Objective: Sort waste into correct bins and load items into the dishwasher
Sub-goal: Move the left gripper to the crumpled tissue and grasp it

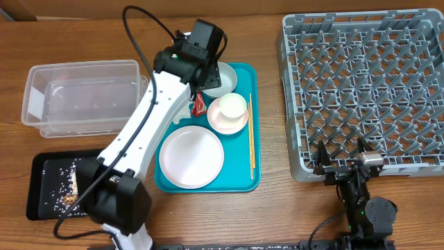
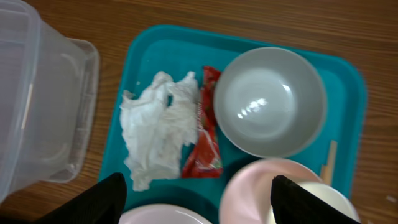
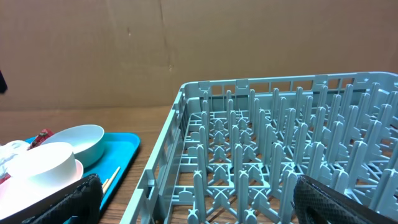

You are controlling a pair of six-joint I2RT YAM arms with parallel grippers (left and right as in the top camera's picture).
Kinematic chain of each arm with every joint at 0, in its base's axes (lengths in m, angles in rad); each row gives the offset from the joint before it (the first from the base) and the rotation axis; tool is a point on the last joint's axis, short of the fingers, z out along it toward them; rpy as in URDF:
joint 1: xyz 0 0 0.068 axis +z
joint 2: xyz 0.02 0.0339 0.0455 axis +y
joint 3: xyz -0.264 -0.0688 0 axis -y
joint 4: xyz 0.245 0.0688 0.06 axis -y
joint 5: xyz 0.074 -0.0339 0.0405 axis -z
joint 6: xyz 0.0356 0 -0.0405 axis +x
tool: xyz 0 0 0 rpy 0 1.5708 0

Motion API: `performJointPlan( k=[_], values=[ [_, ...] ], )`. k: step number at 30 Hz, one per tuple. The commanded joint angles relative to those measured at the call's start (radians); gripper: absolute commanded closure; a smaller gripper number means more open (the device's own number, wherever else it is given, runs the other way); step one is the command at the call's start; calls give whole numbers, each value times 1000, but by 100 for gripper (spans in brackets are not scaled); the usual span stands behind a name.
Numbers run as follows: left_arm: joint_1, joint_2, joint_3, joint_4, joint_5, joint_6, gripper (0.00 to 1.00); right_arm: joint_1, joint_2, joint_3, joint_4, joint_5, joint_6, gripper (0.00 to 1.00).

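My left gripper (image 2: 199, 204) hangs open over the teal tray (image 2: 155, 43), nothing between its fingers. Just beyond it lie a crumpled white tissue (image 2: 155, 127) and a red snack wrapper (image 2: 206, 127), side by side and touching. The pale bowl (image 2: 268, 102) sits right of the wrapper. A white cup (image 1: 232, 105) stands on the pink saucer (image 1: 220, 123), the round plate (image 1: 191, 157) in front, chopsticks (image 1: 251, 135) along the tray's right edge. The clear tub (image 1: 83, 97) and the black tray (image 1: 41, 198) with food scraps are at the left. My right gripper (image 1: 341, 160) stands open at the grey dish rack's (image 1: 368, 90) near edge.
The left arm (image 1: 149, 118) crosses from the front left over the teal tray's (image 1: 243, 177) left side and hides part of the tissue from above. The dish rack (image 3: 280, 155) fills the table's right side. Bare wood lies between tray and rack.
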Motion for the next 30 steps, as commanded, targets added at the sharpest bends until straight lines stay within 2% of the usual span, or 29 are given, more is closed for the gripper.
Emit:
performJointPlan(
  k=[1, 3, 8, 15, 17, 23, 30],
  values=[
    [2, 91, 20, -3, -167, 9, 24, 6, -11, -11, 5, 6, -3, 0],
    [2, 131, 20, -7, -171, 10, 24, 6, -11, -11, 5, 6, -3, 0],
    [2, 195, 20, -20, -170, 8, 32, 6, -11, -11, 5, 6, -3, 0],
    [26, 225, 20, -24, -165, -59, 32, 6, -11, -11, 5, 6, -3, 0],
    [43, 225, 20, -24, -142, -59, 32, 6, -11, -11, 5, 6, -3, 0],
    [126, 226, 17, -30, 68, -58, 33, 6, -11, -11, 5, 6, -3, 0],
    [144, 226, -7, -13, 116, -58, 34, 6, -11, -11, 5, 6, -3, 0]
  ],
)
